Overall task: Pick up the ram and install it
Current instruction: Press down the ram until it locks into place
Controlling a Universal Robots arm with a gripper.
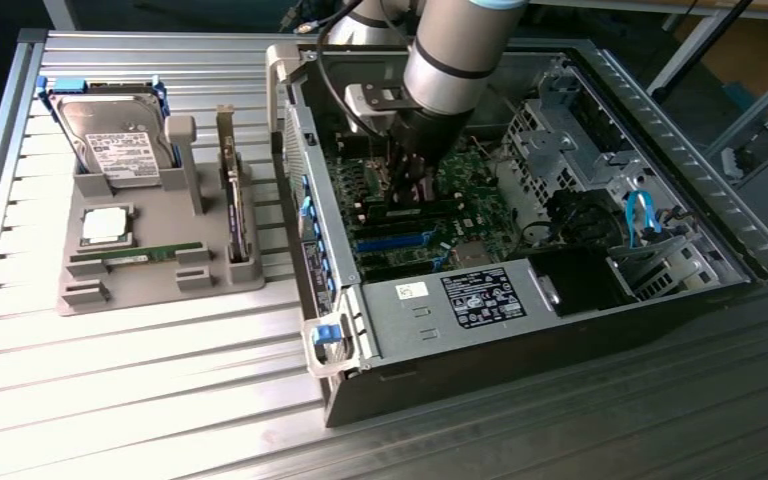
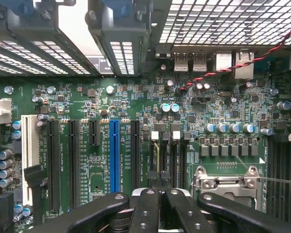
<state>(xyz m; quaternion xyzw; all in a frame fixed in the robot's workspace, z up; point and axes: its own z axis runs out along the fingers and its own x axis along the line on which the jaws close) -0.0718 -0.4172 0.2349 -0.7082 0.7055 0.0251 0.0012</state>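
On the slatted metal bench (image 1: 117, 380) an open computer case (image 1: 518, 310) lies on its side, its green motherboard (image 1: 418, 215) facing up, and the robot arm (image 1: 464, 50) reaches down into it from above. Toward the exterior view's left of the case sits a grey holder tray (image 1: 157, 285); it carries a hard drive (image 1: 117, 140) standing at its far end, a dark card with a metal bracket (image 1: 235, 200) on edge along the side nearest the case, a square silver processor chip (image 1: 107, 224) lying flat, and — in a slot near the tray's front — the ram (image 1: 137, 253), a thin green stick well apart from the arm. Inside the case the hand (image 2: 161, 187) hangs close over the motherboard, its black fingers (image 2: 145, 208) pressed together with nothing visible between them. In the wrist view the fingertips sit just over the narrow memory slots (image 2: 166, 150), between the blue expansion slot (image 2: 114, 148) and the silver processor socket (image 2: 225, 179).
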